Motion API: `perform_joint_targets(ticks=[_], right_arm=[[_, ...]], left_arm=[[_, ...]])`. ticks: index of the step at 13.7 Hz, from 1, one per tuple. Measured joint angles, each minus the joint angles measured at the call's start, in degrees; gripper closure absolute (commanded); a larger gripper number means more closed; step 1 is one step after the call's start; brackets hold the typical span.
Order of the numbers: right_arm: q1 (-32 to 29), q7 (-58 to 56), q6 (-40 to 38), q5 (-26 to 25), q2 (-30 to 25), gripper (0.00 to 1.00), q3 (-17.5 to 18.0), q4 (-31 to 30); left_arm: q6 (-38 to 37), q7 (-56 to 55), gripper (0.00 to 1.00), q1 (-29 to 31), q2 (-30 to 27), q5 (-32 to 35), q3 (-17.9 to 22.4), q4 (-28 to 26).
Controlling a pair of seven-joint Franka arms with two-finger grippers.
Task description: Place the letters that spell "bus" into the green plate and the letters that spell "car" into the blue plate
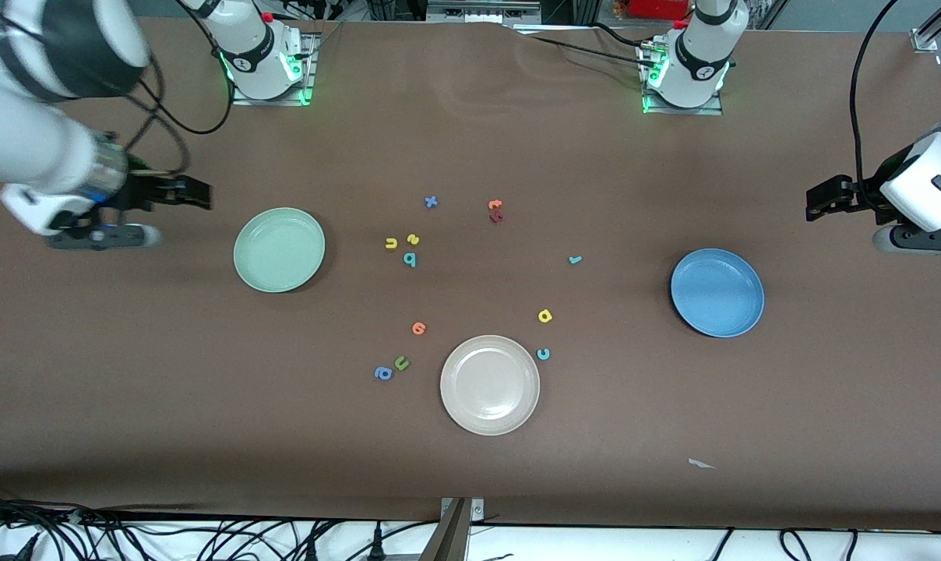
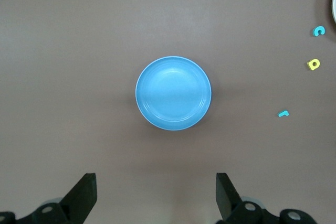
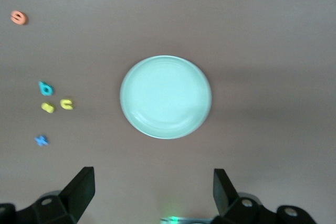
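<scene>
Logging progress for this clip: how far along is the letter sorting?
Nothing is done: the green plate and blue plate are empty. Nothing is in hand: the right pincer and left pincer hang open over bare table at their own ends. Left: b, u, s, c, a, r.

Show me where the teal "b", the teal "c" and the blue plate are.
teal "b" (image 1: 410, 259): front view, middle of the letter.
teal "c" (image 1: 543, 354): front view, on the letter's curve.
blue plate (image 1: 717, 293): front view, bare floor of the plate.
</scene>
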Motion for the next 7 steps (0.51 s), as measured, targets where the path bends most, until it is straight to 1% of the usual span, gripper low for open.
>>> perform_joint_targets(ticks=[2,4,6,7], right_arm=[[0.5,10.0,4.4,-0.1,0.0,0.0,5.7,-3.3],[1.2,16.1,7.4,-0.1,0.3,0.0,9.2,-6.1],[3.9,23.3,13.7,-0.7,1.3,0.0,10.4,-9.1],[5.6,27.5,17.2,-1.9,2.5,0.01,10.5,-10.1]], left_arm=[[1.6,0.0,0.0,0.0,0.5,0.0,-0.1,-0.7],[5.1,0.0,0.0,-0.1,0.9,-0.1,-0.2,-2.8],[9.4,-0.1,0.0,-0.4,1.4,-0.9,-0.5,-6.1],[11.7,-0.3,0.0,-0.5,1.7,-1.5,-0.9,-7.9]])
